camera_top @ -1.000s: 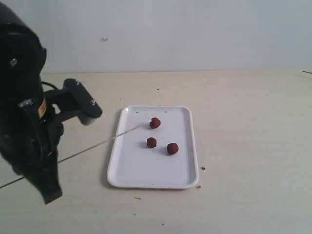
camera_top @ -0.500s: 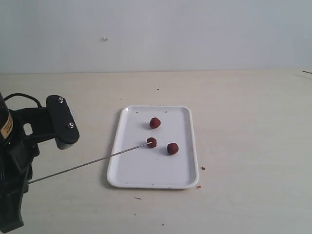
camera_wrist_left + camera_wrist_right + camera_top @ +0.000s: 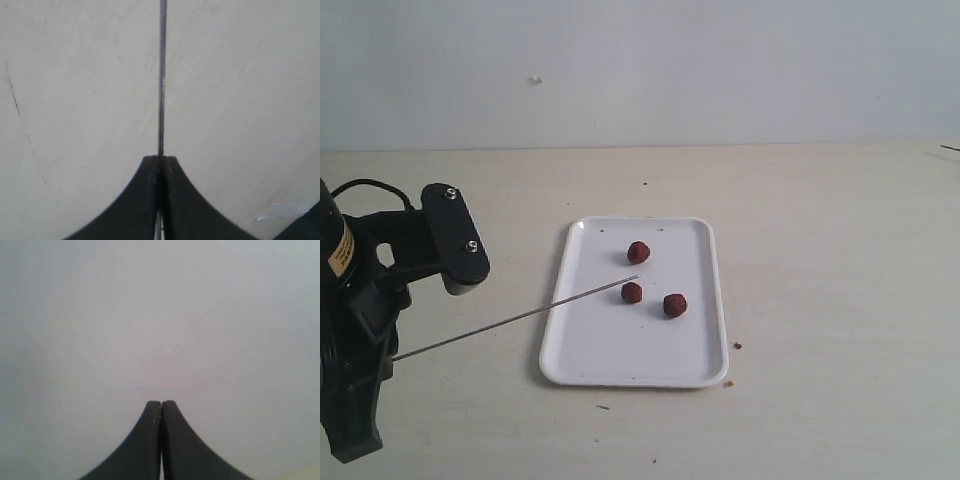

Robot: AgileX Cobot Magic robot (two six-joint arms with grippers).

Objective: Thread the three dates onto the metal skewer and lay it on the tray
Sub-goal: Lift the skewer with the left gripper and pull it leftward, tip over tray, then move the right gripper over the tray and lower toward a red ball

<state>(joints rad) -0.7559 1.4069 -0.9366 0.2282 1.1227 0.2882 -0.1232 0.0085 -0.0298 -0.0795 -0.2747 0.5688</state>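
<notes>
The left pincer [image 3: 160, 159] is clamped on the metal skewer [image 3: 515, 318] and the right pincer [image 3: 161, 403] is pressed together and empty, while the three dates [image 3: 632, 292] lie unpierced on the tray [image 3: 610, 350], well away from the far edge of the table [image 3: 820, 250], so next the tip, just beside one date, must meet its centre.

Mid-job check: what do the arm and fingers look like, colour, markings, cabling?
The left arm is bulky matte black, with a yellow label, a thin black cable looping off it and silver screws on a black block. The left gripper and right gripper have black fingers curving to narrow tips.
</notes>
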